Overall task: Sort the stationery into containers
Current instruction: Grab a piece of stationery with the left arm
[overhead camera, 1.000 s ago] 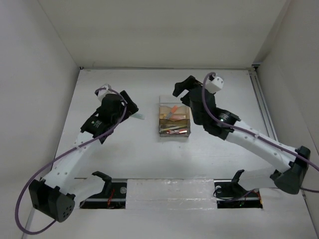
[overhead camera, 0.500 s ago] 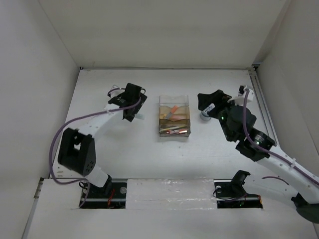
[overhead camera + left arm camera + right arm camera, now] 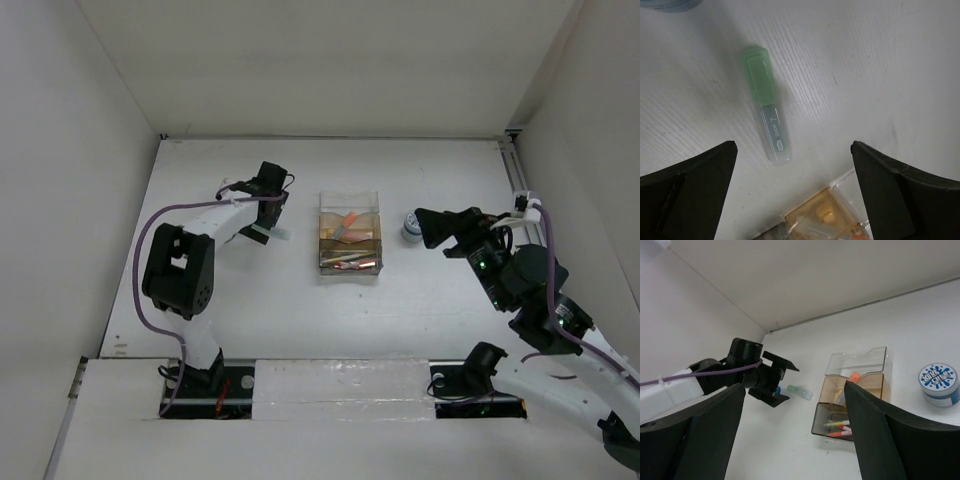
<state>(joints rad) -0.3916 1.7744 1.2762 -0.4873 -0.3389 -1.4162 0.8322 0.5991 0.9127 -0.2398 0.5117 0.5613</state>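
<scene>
Green marker [image 3: 765,107], label print unreadable, left tool [image 3: 792,150] and right tool [image 3: 795,386] both spread, empty.

green marker [image 3: 765,107]: lying flat, loose | organizer [image 3: 857,362]: pens [image 3: 839,424] inside | roll [image 3: 938,384]: apparently upright

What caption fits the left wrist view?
Open left end effector above a green marker lying on the white table, organizer corner at the bottom edge.

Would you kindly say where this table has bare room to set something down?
Free: the white table strip between the clear plastic organizer and the back wall, and the stretch toward the arm bases. Crowded: the organizer's left, with the green marker under the left pincer; its right, with the round blue-patterned roll beside the right pincer.
</scene>
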